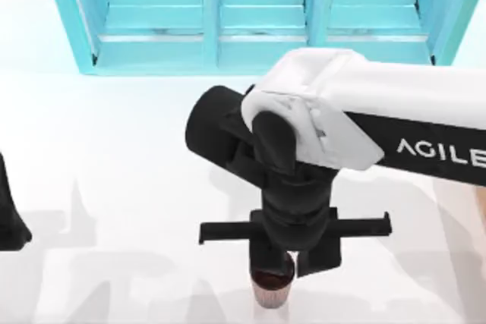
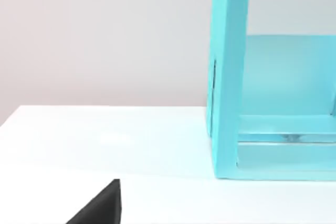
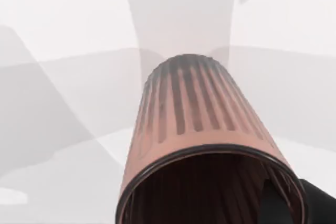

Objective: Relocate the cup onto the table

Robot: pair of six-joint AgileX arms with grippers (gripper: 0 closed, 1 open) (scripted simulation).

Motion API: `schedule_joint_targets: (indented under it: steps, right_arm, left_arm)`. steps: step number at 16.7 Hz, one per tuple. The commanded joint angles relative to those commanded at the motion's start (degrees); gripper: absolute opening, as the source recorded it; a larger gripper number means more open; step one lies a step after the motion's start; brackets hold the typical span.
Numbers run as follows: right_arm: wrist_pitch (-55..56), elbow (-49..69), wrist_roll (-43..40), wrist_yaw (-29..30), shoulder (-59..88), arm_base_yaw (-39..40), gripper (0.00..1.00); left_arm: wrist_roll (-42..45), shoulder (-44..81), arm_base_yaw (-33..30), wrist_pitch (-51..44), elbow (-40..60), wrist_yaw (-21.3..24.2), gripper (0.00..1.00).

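The cup is small, ribbed and reddish-brown with a dark inside. It sits near the front edge of the white table, just right of centre. My right gripper reaches down from above and is shut on the cup's rim, hiding most of the cup's top. In the right wrist view the cup is very close, and one black finger rests against its rim. From these views I cannot tell whether the cup's base touches the table. My left arm is parked at the table's left edge.
A turquoise three-bay shelf unit stands along the back of the table; its side wall is seen in the left wrist view. The right arm's white and black links span the middle right. White surface lies open to the left.
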Motion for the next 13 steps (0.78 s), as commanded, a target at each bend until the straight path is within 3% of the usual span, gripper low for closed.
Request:
schedule_joint_targets:
  steps: [9,13]
  right_arm:
    - [0.0,0.0,0.0,0.0,0.0,0.0,0.98]
    - [0.0,0.0,0.0,0.0,0.0,0.0,1.0]
  left_arm:
    - [0.0,0.0,0.0,0.0,0.0,0.0,1.0]
    - [0.0,0.0,0.0,0.0,0.0,0.0,1.0]
